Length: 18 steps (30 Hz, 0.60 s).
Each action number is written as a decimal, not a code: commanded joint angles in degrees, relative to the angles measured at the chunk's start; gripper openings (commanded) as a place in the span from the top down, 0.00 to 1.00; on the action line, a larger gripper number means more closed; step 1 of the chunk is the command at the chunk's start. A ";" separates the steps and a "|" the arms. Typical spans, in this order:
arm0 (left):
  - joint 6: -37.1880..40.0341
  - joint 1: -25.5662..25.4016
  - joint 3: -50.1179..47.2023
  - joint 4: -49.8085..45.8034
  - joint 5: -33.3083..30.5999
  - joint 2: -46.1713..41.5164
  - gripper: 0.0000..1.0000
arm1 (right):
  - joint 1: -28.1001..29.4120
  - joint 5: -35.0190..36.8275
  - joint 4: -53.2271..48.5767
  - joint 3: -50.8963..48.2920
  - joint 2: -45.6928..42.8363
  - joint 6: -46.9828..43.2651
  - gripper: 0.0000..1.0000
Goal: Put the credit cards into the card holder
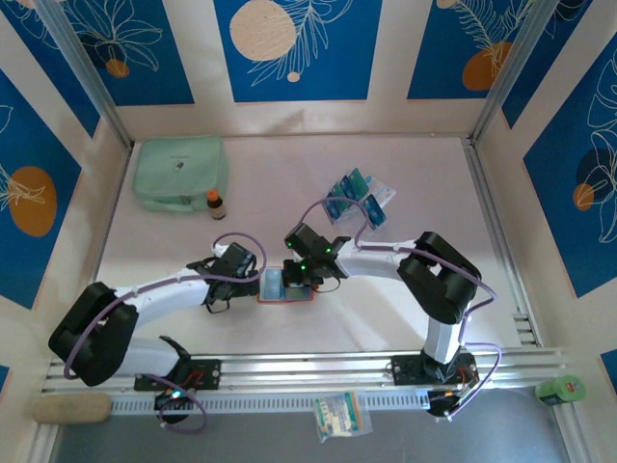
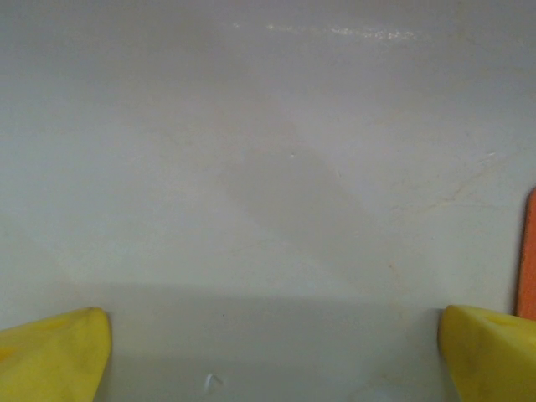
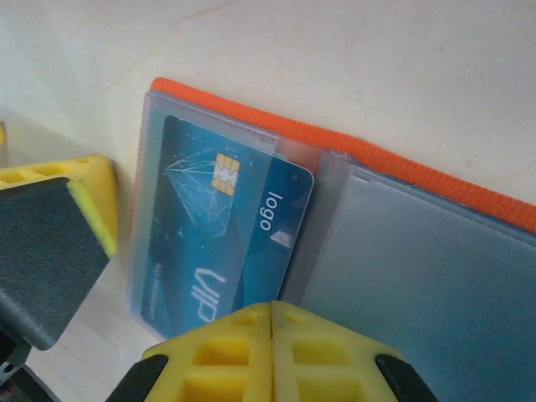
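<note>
Mint pouch, brown bottle

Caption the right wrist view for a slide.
Shut right gripper at the edge of a blue card tucked in the orange card holder.

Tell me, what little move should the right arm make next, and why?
Probably nudge the card a little deeper with the shut right gripper. The card sits askew in the clear pocket of the wallet, and the closed fingertips rest at its near edge, so a short push should seat it.
</note>
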 commanded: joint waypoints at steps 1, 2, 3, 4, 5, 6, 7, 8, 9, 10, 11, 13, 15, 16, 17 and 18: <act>0.31 0.61 0.13 1.05 1.63 1.89 0.00 | 0.42 -0.12 -1.04 1.85 1.73 -0.40 0.93; 0.40 0.64 0.08 1.21 1.85 2.15 0.00 | 0.52 -0.22 -1.17 2.17 2.08 -0.41 0.93; 0.49 0.61 0.10 1.34 1.99 2.48 0.00 | 0.62 -0.31 -1.38 2.70 2.53 -0.54 0.93; 0.57 0.61 0.15 1.49 2.11 2.68 0.00 | 0.75 -0.39 -1.58 3.18 2.89 -0.67 0.93; 0.58 0.66 0.08 1.65 2.25 2.86 0.00 | 0.88 -0.49 -1.75 3.54 3.17 -0.74 0.93; 0.59 0.61 0.03 1.81 2.40 3.04 0.00 | 1.01 -0.58 -1.87 4.01 3.52 -0.82 0.93; 0.65 0.61 -0.02 1.96 2.51 3.13 0.00 | 1.12 -0.71 -1.99 4.40 3.85 -0.84 0.93; 0.60 0.61 -0.09 2.00 2.53 3.22 0.00 | 1.24 -0.82 -2.07 4.71 4.13 -0.90 0.93; 0.67 0.61 -0.10 2.13 2.61 3.31 0.00 | 1.35 -0.93 -2.18 5.02 4.40 -0.96 0.93; 0.66 0.61 -0.19 2.20 2.62 3.36 0.00 | 1.44 -1.00 -2.18 5.27 4.59 -0.92 0.93; 0.67 0.62 -0.14 2.18 2.72 3.32 0.00 | 1.55 -1.09 -2.18 5.47 4.76 -0.83 0.93; 0.76 0.62 -0.28 2.36 2.79 3.32 0.00 | 1.77 -1.52 -2.24 5.92 5.17 -0.70 0.93; 0.81 0.61 -0.36 2.39 2.83 3.23 0.00 | 1.91 -1.89 -2.18 6.27 5.47 -0.50 0.94; 0.83 0.61 -0.37 2.43 2.82 3.16 0.00 | 1.98 -2.19 -2.12 6.37 5.59 -0.35 0.94; 0.83 0.62 -0.39 2.44 2.86 3.05 0.00 | 1.98 -2.51 -1.93 6.41 5.61 -0.20 0.94; 0.78 0.61 -0.37 2.49 2.88 2.84 0.00 | 2.04 -2.89 -1.83 6.37 5.74 0.03 0.94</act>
